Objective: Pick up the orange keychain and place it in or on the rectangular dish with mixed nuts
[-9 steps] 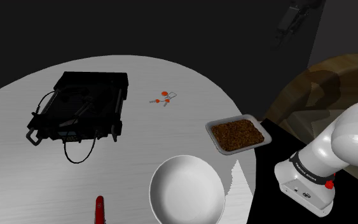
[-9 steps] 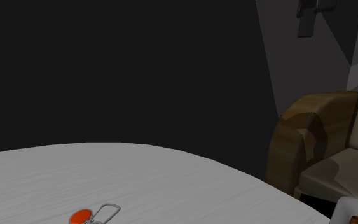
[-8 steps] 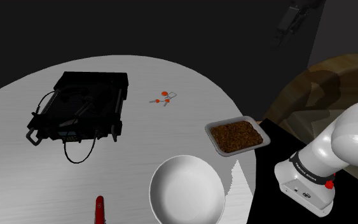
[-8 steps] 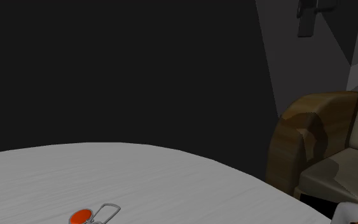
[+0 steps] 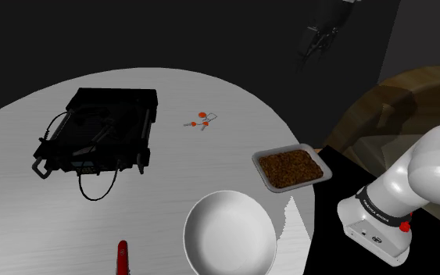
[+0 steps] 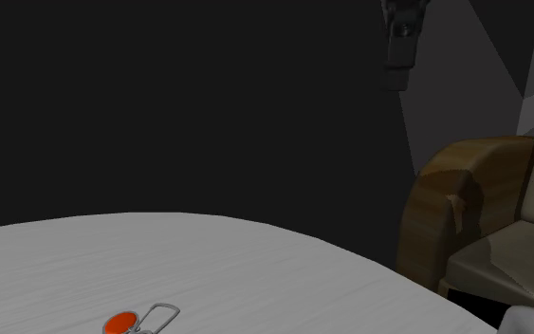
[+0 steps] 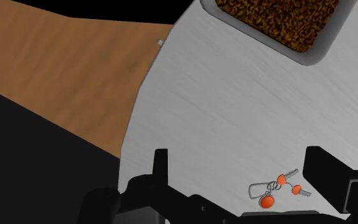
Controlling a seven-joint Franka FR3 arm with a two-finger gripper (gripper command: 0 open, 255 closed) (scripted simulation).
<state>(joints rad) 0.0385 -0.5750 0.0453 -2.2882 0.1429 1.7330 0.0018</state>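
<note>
The orange keychain [image 5: 202,119] is seen lying flat on the white table [image 5: 23,203], at about ten o'clock from the rectangular dish of nuts [image 5: 262,170] in the shoulder view, well apart from it. The gripper [image 5: 317,39] is held high, at two o'clock from the keychain, its jaws spread and nothing pinched. It is best centred over the fob-and-ring cluster and lowered straight, so the thin metal is caught.
</note>
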